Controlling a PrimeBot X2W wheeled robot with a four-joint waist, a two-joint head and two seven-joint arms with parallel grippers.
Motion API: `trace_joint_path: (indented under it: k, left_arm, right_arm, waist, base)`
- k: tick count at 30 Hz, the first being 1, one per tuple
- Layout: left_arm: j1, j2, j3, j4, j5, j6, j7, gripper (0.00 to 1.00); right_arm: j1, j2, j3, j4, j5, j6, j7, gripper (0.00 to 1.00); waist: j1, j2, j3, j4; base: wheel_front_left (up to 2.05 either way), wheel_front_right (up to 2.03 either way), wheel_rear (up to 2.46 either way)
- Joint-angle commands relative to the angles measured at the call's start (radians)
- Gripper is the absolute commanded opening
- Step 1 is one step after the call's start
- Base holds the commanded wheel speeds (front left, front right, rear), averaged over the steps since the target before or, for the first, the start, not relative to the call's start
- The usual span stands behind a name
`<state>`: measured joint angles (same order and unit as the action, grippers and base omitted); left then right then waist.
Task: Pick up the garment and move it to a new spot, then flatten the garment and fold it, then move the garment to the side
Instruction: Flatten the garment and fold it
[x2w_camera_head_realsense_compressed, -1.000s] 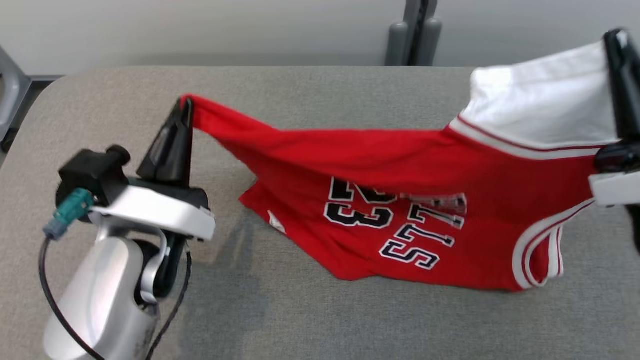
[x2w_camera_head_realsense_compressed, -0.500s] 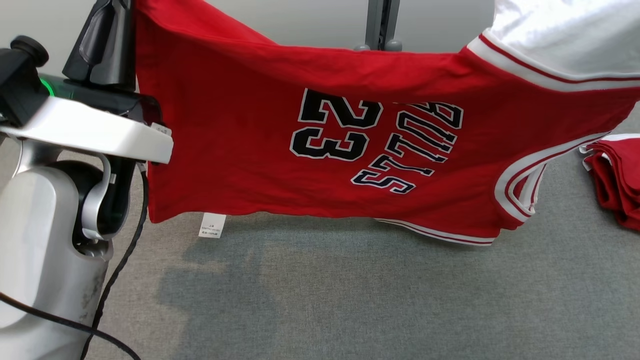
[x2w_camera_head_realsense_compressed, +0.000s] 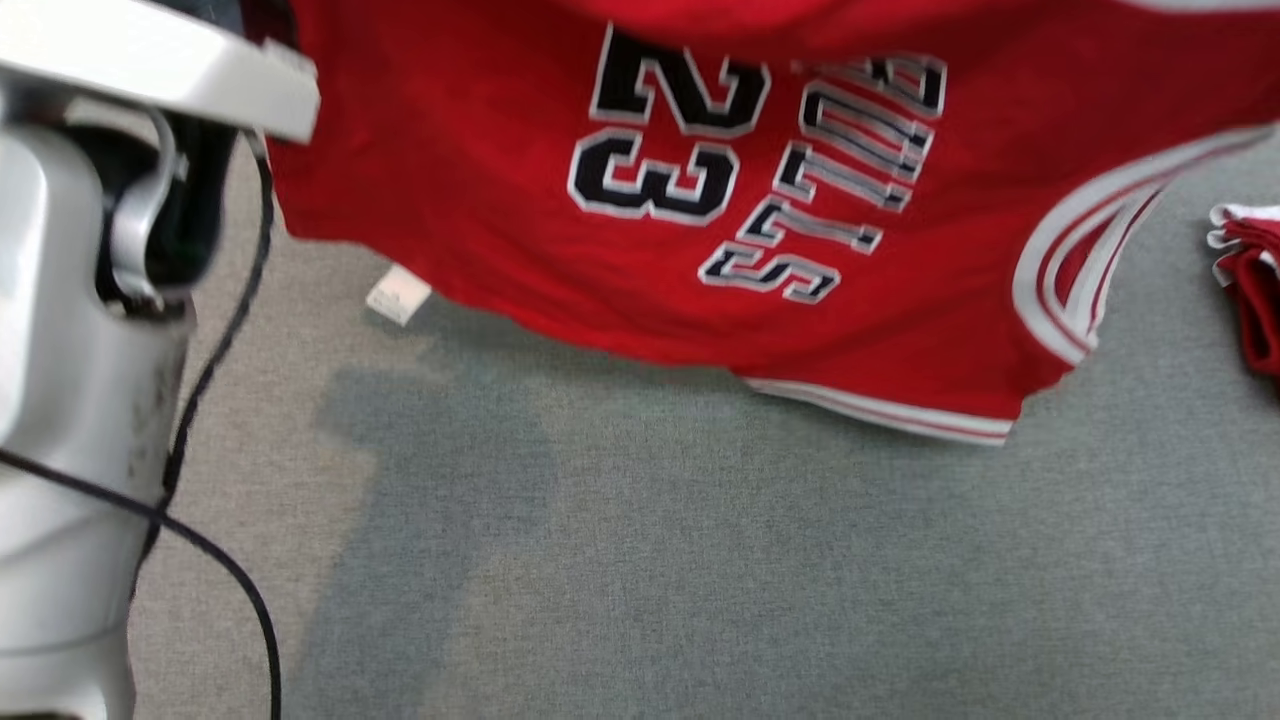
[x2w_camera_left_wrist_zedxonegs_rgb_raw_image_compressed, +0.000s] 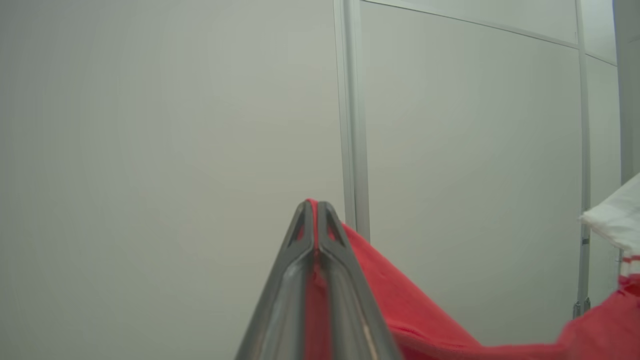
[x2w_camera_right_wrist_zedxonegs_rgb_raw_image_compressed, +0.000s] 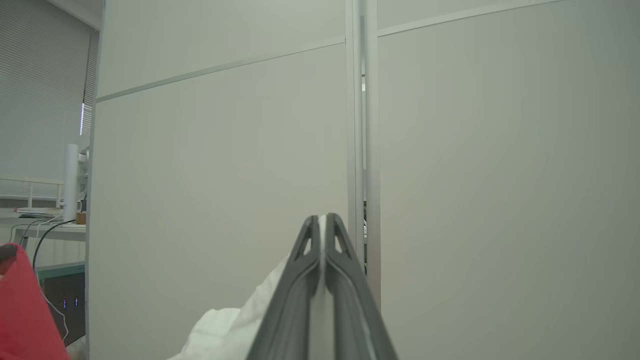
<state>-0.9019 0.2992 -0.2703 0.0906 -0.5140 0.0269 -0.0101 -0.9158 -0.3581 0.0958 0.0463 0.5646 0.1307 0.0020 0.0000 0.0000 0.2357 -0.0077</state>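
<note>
- Hanging from both grippers, garment spans the head view from 9 to 3 o'clock as a stretched sheet. Its long axis runs along that line, the print is sideways and the free edge points toward 6.
- left gripper is pinched tight on red cloth at the 9 o'clock corner. The cloth runs off its tips toward 4 o'clock in the left wrist view.
- right gripper is clamped on the white part of the garment, which falls away toward 7 o'clock in the right wrist view.
- Garment hangs below both sets of tips, so neither arm is nearer; the hold is shared.
- table lies at 6 o'clock under the free edge. The edge hangs clear of it.
- red cloth pile sits at 3 o'clock, apart from the armhole trim. My judgement is that the lay-down should go toward 6, not 3.
</note>
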Motion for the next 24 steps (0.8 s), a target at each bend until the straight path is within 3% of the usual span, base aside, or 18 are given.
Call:
trace_joint_path:
  k: [1, 6, 15, 24]
  left_arm:
    - [-0.065, -0.006, 0.002, 0.047, -0.006, -0.019, -0.017, 0.00]
    - [-0.192, -0.023, -0.002, 0.170, -0.005, -0.058, -0.061, 0.00]
    - [-0.435, -0.073, 0.009, 0.463, -0.022, -0.108, -0.172, 0.00]
    - [-0.528, -0.101, 0.008, 0.712, -0.053, -0.140, -0.228, 0.00]
  right_arm:
    - [-0.072, -0.006, 0.020, 0.037, 0.008, 0.000, -0.022, 0.00]
    - [-0.247, -0.002, 0.067, 0.141, 0.017, 0.000, -0.069, 0.00]
    - [-0.576, 0.045, 0.166, 0.445, 0.064, 0.000, -0.218, 0.00]
    - [-0.662, 0.126, 0.262, 0.702, 0.143, 0.000, -0.261, 0.00]
  waist:
    - [0.0000, 0.0000, 0.049, 0.005]
    - [0.0000, 0.0000, 0.101, 0.013]
    - [0.0000, 0.0000, 0.172, 0.020]
    - [0.0000, 0.0000, 0.214, 0.013]
  base:
    - [0.00, 0.00, 0.00]
    - [0.00, 0.00, 0.00]
    - [0.00, 0.00, 0.00]
    - [0.00, 0.00, 0.00]
